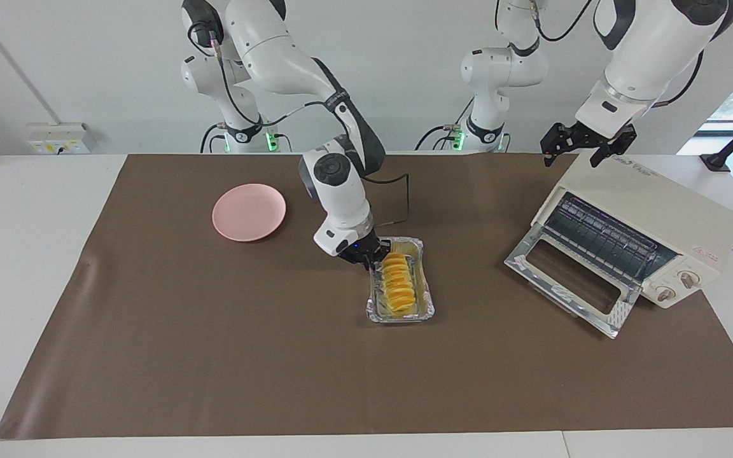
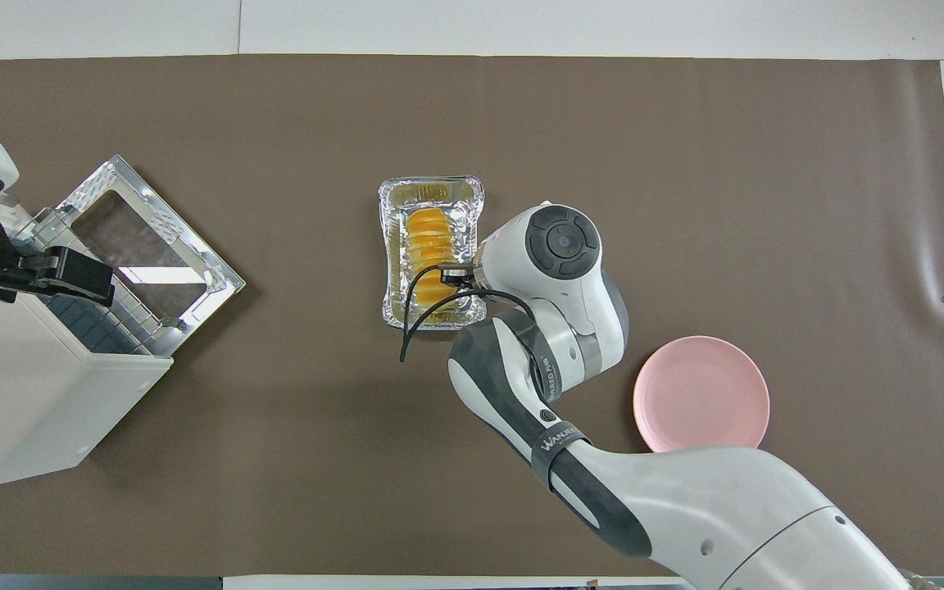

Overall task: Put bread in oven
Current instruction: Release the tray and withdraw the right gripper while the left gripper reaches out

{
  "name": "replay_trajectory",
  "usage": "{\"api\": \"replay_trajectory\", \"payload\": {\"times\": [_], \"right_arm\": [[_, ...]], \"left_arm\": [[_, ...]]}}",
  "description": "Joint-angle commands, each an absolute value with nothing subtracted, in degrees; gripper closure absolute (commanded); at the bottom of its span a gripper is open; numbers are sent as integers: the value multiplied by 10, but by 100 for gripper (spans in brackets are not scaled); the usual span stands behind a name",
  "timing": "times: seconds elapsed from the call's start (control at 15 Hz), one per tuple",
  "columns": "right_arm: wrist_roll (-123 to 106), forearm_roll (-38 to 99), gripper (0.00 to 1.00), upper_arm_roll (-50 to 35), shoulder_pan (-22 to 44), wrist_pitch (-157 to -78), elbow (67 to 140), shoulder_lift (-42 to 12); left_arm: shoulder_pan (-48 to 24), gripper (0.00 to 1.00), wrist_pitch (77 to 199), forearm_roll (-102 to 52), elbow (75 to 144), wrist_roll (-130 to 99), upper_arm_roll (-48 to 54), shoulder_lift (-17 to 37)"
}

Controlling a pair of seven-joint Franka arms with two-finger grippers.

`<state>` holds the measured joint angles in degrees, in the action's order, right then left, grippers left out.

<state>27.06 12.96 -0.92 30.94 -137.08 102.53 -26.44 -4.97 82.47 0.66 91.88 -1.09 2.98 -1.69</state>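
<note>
Bread (image 1: 397, 282), a ridged yellow-orange loaf, lies in a crinkled silver foil tray (image 1: 425, 304); right gripper (image 1: 371, 262), jaws' state unclear, should straddle its end squarely.

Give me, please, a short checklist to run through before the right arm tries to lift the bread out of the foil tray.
1. Oven door down, rack exposed: ok.
2. Bread lying in the foil tray: ok.
3. Right claw down at the end of the bread nearer to the robots: ok.
4. Right claw's hold on the bread: cannot tell.
5. Left claw waiting over the oven's top, off the door: ok.
6. Brown mat between tray and oven bare: ok.
</note>
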Motion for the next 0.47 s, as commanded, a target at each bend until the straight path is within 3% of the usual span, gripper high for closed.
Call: {"api": "replay_trajectory", "payload": {"times": [0.0, 0.4], "right_arm": [[273, 134, 0, -3, 295, -1304, 1002, -240], [196, 116, 0, 5, 192, -1103, 977, -119]], "left_arm": [[-41, 0, 837, -1, 936, -7, 35, -33], [-43, 0, 838, -1, 936, -8, 36, -33]]}}
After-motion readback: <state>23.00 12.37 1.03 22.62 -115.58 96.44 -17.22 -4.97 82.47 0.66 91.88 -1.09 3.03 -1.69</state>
